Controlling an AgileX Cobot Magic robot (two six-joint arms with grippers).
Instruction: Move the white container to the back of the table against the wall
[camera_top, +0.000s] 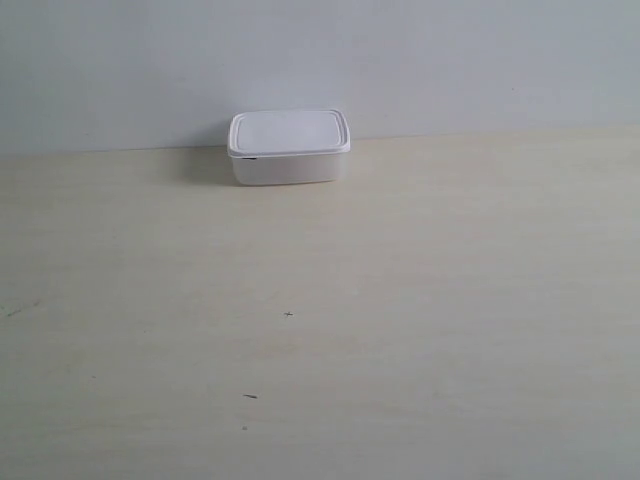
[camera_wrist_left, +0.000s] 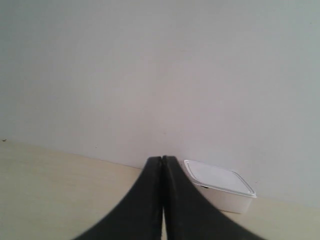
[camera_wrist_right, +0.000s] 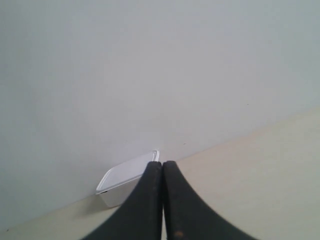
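White container (camera_top: 288, 150) sits at the far edge of the table (camera_top: 420, 300), right by the wall (camera_top: 420, 60) — touching or not, I can't tell. Left gripper (camera_wrist_left: 162, 159) and right gripper (camera_wrist_right: 162, 163) have jaws pressed together, empty, well apart from it. My call — hands off; any last nudge goes square and slow.

A plain, smooth grey-white wall (camera_top: 450, 60) is seen across the 12 o'clock part of the exterior view. Below it, a wide pale cream wood-grain table (camera_top: 450, 300) is spread from the wall's foot down to 6 o'clock. A small dark cross mark (camera_top: 288, 314) and a short dark dash (camera_top: 250, 396) are found toward 6 o'clock, and a faint smudge (camera_top: 20, 308) at 9 o'clock. Everything is lit softly and evenly.
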